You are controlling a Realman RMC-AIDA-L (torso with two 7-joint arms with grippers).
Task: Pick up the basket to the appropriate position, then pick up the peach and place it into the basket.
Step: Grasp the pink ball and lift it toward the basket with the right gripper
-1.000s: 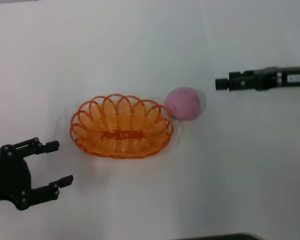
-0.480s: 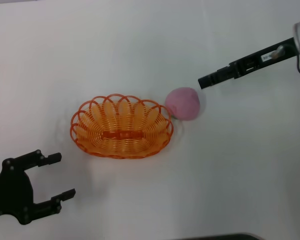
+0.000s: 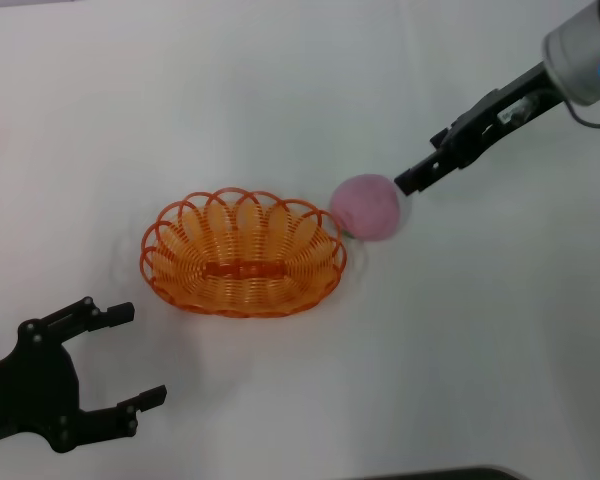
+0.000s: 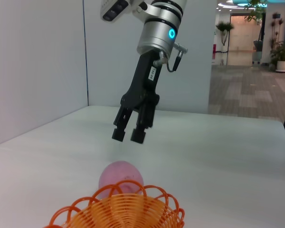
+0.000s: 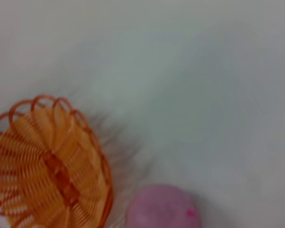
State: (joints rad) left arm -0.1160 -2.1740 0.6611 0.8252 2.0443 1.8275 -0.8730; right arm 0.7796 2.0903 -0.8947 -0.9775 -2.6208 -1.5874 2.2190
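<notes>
The orange basket (image 3: pixel 243 253) sits on the white table at centre-left, empty. The pink peach (image 3: pixel 366 207) rests on the table, touching the basket's right rim. My right gripper (image 3: pixel 408 183) hangs just above and to the right of the peach. The left wrist view shows this gripper (image 4: pixel 128 136) with fingers wide open and nothing in them, above the peach (image 4: pixel 120 176) and behind the basket (image 4: pixel 123 211). The right wrist view shows the basket (image 5: pixel 47 173) and the peach (image 5: pixel 164 209) below. My left gripper (image 3: pixel 140 355) is open and empty at the lower left, away from the basket.
The white table (image 3: pixel 280 90) stretches around the basket and peach. A dark edge (image 3: pixel 440 474) shows at the bottom of the head view. A wall and an open hall lie beyond the table in the left wrist view.
My right arm has swung from level to a downward slant and brought its gripper left and down, close to the peach. My left gripper has moved slightly right and down. Basket and peach have not moved.
</notes>
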